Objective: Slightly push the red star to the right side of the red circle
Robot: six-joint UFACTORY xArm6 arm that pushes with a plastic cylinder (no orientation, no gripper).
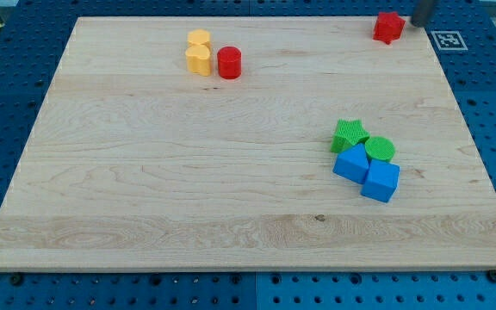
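Note:
The red star [388, 27] sits near the board's top right corner. The red circle [229, 63] stands at the upper left of the board, far to the star's left and a small gap from the yellow block [199, 52] on its left. My rod enters at the view's top right; my tip [419, 23] is just right of the red star, a small gap apart.
A cluster at the right middle holds a green star [349, 135], a green circle [381, 150], a blue triangle-like block [350, 164] and a blue cube [381, 182], all touching. A fiducial tag [448, 39] lies off the board's wooden edge [248, 263].

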